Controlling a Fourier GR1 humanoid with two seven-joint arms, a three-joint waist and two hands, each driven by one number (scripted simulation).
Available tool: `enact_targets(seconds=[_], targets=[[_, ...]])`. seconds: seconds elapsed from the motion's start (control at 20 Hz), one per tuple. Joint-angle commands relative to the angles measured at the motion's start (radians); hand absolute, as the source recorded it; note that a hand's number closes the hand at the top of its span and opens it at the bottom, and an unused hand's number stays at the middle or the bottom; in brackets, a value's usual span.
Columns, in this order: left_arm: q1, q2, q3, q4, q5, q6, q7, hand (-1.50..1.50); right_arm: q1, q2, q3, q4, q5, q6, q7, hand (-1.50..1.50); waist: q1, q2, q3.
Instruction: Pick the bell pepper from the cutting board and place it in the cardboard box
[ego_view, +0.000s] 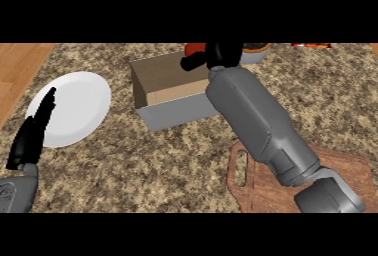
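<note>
While the right robot hand (214, 56) hangs over the cardboard box (159, 100), the bell pepper (194, 49) is curled in its fingers.
Held above the opening, probably for release; cutting board (347, 172) bare; left robot hand (33, 135) rests straight-fingered by the plate (81, 100).

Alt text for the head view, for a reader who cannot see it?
The right hand reaches over the open cardboard box, curled round an orange-red bell pepper at the box's far edge. The wooden cutting board lies at lower right under the forearm, and the left hand rests open at the left, over the near edge of a white plate on the speckled counter.
</note>
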Motion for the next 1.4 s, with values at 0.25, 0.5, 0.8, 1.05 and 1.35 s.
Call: enact_targets(seconds=[0.25, 0.5, 0.8, 1.05, 1.35], targets=[[-0.042, -0.019, -0.016, -0.004, -0.016, 0.011, 0.034, 0.00, -0.030, 0.000, -0.027, 0.144, -0.168, -0.111, -0.177, -1.50, 0.018, 0.003, 0.001], [-0.008, 0.014, 0.001, -0.013, 0.008, -0.034, 0.014, 0.00, -0.033, 0.000, -0.045, 0.146, -0.188, -0.254, -0.294, -1.50, 0.021, 0.002, 0.001], [-0.001, -0.003, 0.013, 0.007, -0.007, 0.007, 0.020, 0.00, 0.005, 0.000, -0.119, 0.068, -0.277, -0.393, -0.439, -1.50, -0.024, -0.007, 0.002], [0.037, 0.007, 0.038, 0.034, -0.016, 0.025, -0.016, 0.00, 0.073, 0.000, -0.181, -0.040, -0.364, -0.376, -0.556, -1.50, -0.068, -0.020, 0.001], [0.056, 0.006, 0.037, -0.012, -0.025, 0.021, 0.025, 0.00, 0.263, -0.081, -0.160, -0.253, -0.364, -0.294, -0.530, -1.50, -0.099, -0.033, 0.001]])
